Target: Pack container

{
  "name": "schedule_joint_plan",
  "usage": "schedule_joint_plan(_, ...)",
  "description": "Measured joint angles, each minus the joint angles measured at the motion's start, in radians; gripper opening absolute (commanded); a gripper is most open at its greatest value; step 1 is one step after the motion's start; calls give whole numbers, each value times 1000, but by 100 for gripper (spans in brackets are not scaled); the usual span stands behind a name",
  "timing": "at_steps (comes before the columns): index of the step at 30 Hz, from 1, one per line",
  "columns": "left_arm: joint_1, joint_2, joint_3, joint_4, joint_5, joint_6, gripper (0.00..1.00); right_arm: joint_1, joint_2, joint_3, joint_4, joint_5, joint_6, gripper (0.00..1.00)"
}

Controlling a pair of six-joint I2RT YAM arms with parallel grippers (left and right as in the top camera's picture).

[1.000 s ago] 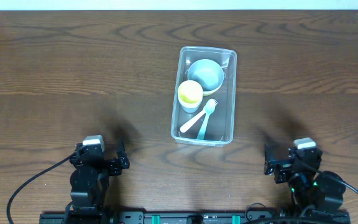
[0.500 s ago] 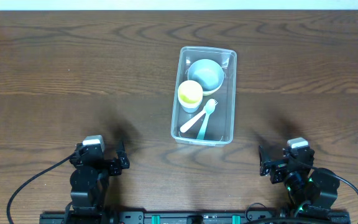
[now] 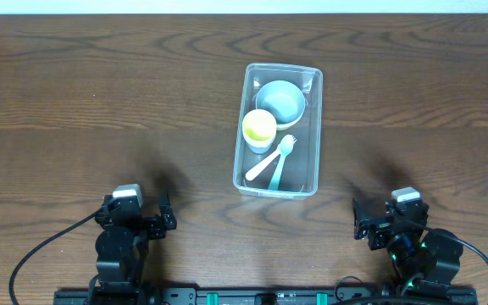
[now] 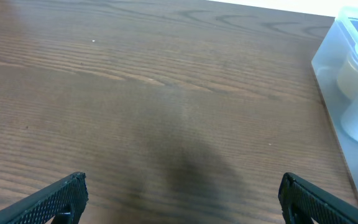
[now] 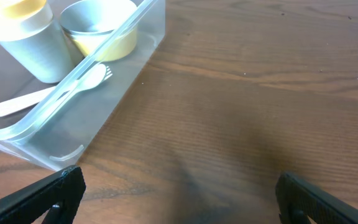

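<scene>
The clear rectangular container (image 3: 310, 174) stands at the table's middle. Inside it are a blue bowl nested in a yellow one (image 3: 280, 101), a cup with a yellow rim (image 3: 259, 128), a pale blue fork (image 3: 281, 158) and a white utensil (image 3: 258, 169). The container also shows in the right wrist view (image 5: 114, 99) and at the right edge of the left wrist view (image 4: 328, 62). My left gripper (image 4: 182, 196) is open and empty near the front left. My right gripper (image 5: 179, 190) is open and empty near the front right, just beside the container's near corner.
Dark wood table (image 3: 100, 102) all around. Both arms sit at the front edge, the left arm (image 3: 125, 224) and the right arm (image 3: 405, 229). A white strip runs along the far edge.
The right arm shifted slightly left a second ago, then stayed still. The left arm and the container's contents have not moved.
</scene>
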Motion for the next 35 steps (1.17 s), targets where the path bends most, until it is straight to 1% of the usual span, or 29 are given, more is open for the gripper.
schedule_joint_plan(35,0,0,0,0,0,0,98,0,0,0,0,0,0,99)
